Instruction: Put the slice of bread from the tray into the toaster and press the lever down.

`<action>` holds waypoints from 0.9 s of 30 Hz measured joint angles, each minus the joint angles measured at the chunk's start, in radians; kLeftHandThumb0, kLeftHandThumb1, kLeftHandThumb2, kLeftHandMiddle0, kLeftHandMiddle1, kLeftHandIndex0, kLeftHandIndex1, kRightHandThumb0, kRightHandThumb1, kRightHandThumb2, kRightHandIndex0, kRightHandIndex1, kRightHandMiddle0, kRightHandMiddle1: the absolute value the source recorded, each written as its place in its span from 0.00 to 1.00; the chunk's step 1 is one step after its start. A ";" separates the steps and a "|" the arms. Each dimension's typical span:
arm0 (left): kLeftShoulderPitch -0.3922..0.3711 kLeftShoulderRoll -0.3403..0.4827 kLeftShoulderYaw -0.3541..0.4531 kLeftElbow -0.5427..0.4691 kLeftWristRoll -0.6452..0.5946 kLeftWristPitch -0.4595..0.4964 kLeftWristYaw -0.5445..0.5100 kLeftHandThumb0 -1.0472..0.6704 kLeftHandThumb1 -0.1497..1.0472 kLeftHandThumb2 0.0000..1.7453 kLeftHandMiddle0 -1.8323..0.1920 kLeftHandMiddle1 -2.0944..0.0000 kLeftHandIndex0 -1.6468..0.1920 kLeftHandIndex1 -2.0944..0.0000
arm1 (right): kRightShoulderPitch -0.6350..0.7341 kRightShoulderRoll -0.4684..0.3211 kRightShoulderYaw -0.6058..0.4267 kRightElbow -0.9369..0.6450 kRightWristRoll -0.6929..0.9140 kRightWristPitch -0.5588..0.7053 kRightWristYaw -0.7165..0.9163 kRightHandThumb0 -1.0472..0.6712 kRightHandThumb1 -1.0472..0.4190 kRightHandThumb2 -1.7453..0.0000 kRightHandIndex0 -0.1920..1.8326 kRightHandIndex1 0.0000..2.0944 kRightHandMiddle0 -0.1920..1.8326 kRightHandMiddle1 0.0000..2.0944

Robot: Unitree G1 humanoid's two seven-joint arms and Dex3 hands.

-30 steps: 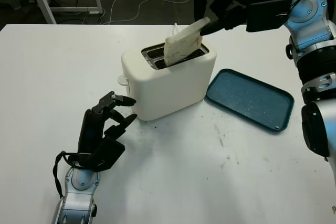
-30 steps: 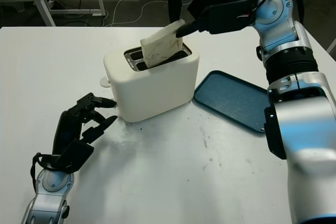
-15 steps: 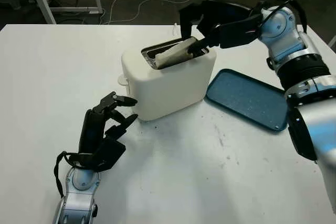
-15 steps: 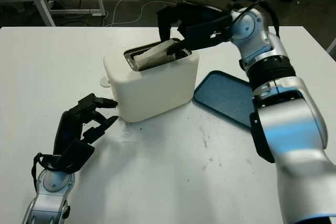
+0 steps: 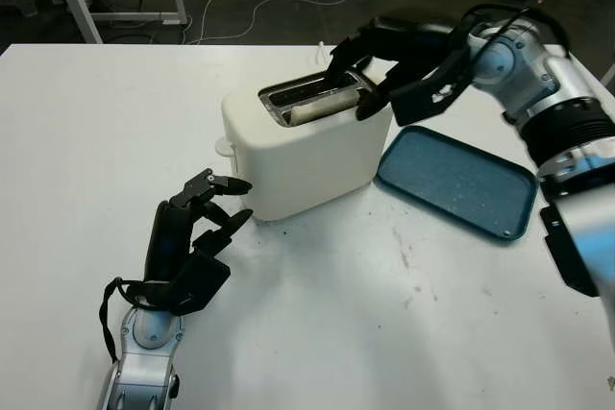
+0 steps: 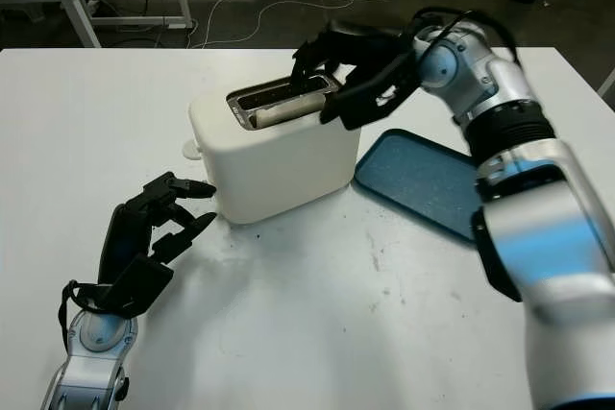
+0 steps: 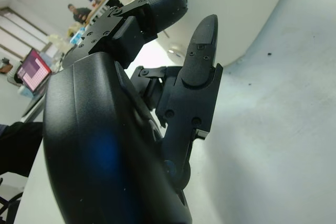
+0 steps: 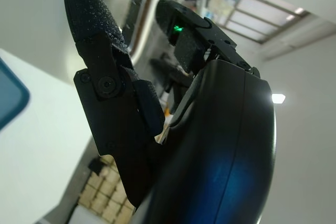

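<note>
The white table point(image 5: 404, 333) carries everything, and the biggest thing on it is the white toaster point(image 5: 307, 156), standing toward the far edge a little left of the middle, its lever knob point(image 5: 223, 147) sticking out of the end that faces my left side. Just beside it on the right lies the blue tray point(image 5: 456, 180), flat and bare, its near corner close to the toaster's base. My right hand point(image 6: 351, 69) reaches in from the right over the toaster's far right corner, open, gripping nothing, fingertips just above the slots. My left hand point(image 5: 197, 232) is open near the table's front left, fingertips pointing at the toaster's lower corner, just short of it. The slice of bread point(image 5: 322, 108) sits down inside the nearer slot, only its pale top edge visible.
</note>
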State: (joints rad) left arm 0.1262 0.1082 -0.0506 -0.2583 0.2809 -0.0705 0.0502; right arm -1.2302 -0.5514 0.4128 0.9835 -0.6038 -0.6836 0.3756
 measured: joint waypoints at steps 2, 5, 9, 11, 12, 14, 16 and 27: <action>0.000 0.000 0.000 0.000 -0.001 0.000 0.000 0.43 0.89 0.07 0.61 0.24 0.55 0.58 | 0.000 -0.007 0.001 -0.012 -0.009 0.000 -0.025 0.08 0.15 1.00 0.10 0.33 0.36 0.00; 0.000 0.000 0.000 0.000 0.000 0.000 0.000 0.43 0.89 0.06 0.61 0.24 0.55 0.58 | -0.002 -0.017 0.002 -0.023 -0.040 0.000 -0.081 0.06 0.15 1.00 0.10 0.32 0.34 0.00; 0.002 0.000 -0.001 0.000 0.000 0.000 0.000 0.43 0.89 0.07 0.61 0.25 0.55 0.59 | -0.002 -0.031 0.001 -0.034 -0.055 0.000 -0.139 0.06 0.16 1.00 0.10 0.30 0.32 0.00; 0.002 0.000 0.000 0.000 -0.001 0.000 0.001 0.42 0.89 0.06 0.61 0.25 0.55 0.59 | -0.002 -0.039 -0.004 -0.034 -0.056 -0.004 -0.180 0.07 0.17 1.00 0.11 0.26 0.31 0.00; 0.002 0.000 0.000 0.000 0.000 -0.001 0.001 0.42 0.89 0.06 0.61 0.25 0.55 0.59 | -0.002 -0.042 -0.009 -0.034 -0.055 -0.006 -0.197 0.07 0.16 1.00 0.12 0.24 0.30 0.00; 0.002 0.001 0.002 0.000 0.000 -0.001 0.003 0.42 0.89 0.06 0.60 0.27 0.54 0.59 | 0.003 -0.046 -0.032 -0.034 -0.049 -0.016 -0.241 0.11 0.16 1.00 0.16 0.19 0.30 0.00; 0.002 0.007 0.012 0.000 0.000 -0.002 0.007 0.42 0.89 0.06 0.59 0.28 0.54 0.59 | 0.027 -0.051 -0.068 -0.046 -0.019 -0.035 -0.292 0.16 0.16 1.00 0.20 0.18 0.32 0.01; -0.104 0.177 0.168 -0.062 -0.003 -0.057 -0.022 0.45 0.89 0.01 0.61 0.28 0.51 0.63 | 0.611 0.025 -0.307 -0.346 0.423 -0.074 -0.262 0.30 0.11 1.00 0.49 0.15 0.50 0.02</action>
State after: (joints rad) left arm 0.0219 0.2857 0.1174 -0.3205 0.2784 -0.1279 0.0284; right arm -0.6188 -0.5261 0.1060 0.6375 -0.1810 -0.7574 0.1135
